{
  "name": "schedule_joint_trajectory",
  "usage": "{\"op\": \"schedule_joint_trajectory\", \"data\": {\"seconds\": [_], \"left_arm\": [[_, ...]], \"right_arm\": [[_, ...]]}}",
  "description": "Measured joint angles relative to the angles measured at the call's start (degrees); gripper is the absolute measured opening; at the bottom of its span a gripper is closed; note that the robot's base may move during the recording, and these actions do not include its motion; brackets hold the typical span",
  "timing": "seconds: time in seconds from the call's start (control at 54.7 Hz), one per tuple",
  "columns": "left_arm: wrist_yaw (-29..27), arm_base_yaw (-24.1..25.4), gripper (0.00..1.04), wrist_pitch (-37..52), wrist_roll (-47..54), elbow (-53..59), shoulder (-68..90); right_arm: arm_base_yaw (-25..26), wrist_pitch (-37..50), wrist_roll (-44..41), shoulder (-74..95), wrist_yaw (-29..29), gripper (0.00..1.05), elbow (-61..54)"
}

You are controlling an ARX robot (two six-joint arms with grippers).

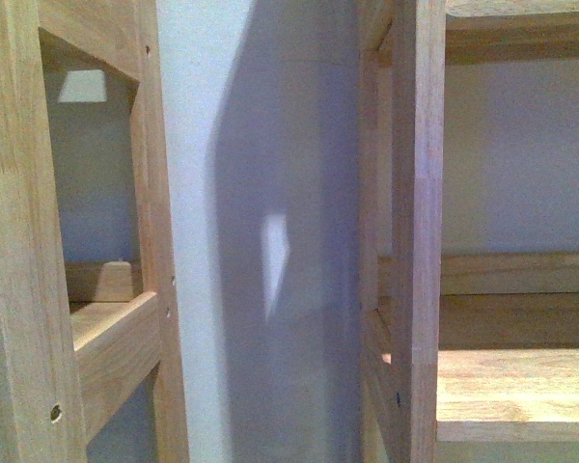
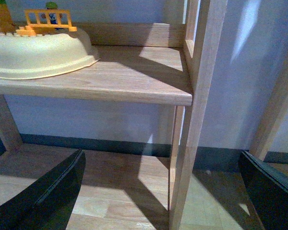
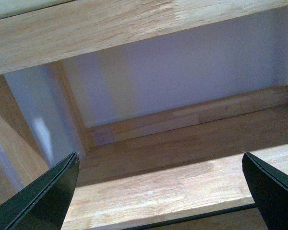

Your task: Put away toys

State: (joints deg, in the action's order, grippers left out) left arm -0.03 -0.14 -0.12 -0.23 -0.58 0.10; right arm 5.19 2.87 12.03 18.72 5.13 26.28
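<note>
Two wooden shelf units filled the front view, left unit (image 1: 39,289) and right unit (image 1: 415,241), w/ a pale wall (image 1: 261,193) in the gap between them. No arms showed there.

Left wrist view: a shelf board (image 2: 125,76) w/ a big cream plastic base (image 2: 38,55) on it, an orange toy fence (image 2: 48,19) on top of that. Left gripper (image 2: 163,191) hung below the board level, jaws spread wide, nothing between them.

Right wrist view: right gripper (image 3: 161,191) also spread wide and empty, facing a bare shelf (image 3: 182,182) under an upper board (image 3: 110,28).

The orange-yellow plush toy wasn't visible in any view, so its spot can't be told. Judging by the empty grippers at the shelves, either it was already stowed or not yet fetched; progress unclear.
</note>
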Motion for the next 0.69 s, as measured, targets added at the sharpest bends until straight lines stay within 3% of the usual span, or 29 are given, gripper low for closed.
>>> {"op": "schedule_joint_trajectory", "data": {"seconds": [0.091,0.146,0.201,0.292,0.695], "left_arm": [[0.0,0.0,0.99,0.0,0.0,0.0,0.0],[0.0,0.0,0.99,0.0,0.0,0.0,0.0],[0.0,0.0,0.99,0.0,0.0,0.0,0.0],[0.0,0.0,0.99,0.0,0.0,0.0,0.0],[0.0,0.0,0.99,0.0,0.0,0.0,0.0]], "right_arm": [[0.2,-0.3,-0.2,0.0,-0.6,1.02,0.0],[1.5,-4.6,-2.4,0.0,-5.5,0.97,1.0],[-0.2,-10.0,-6.0,-0.7,-5.4,0.87,0.7],[-4.5,-9.9,-9.6,-2.9,-5.6,0.7,-3.4],[-5.0,-5.9,-11.5,-9.3,-5.2,0.1,-14.4]]}}
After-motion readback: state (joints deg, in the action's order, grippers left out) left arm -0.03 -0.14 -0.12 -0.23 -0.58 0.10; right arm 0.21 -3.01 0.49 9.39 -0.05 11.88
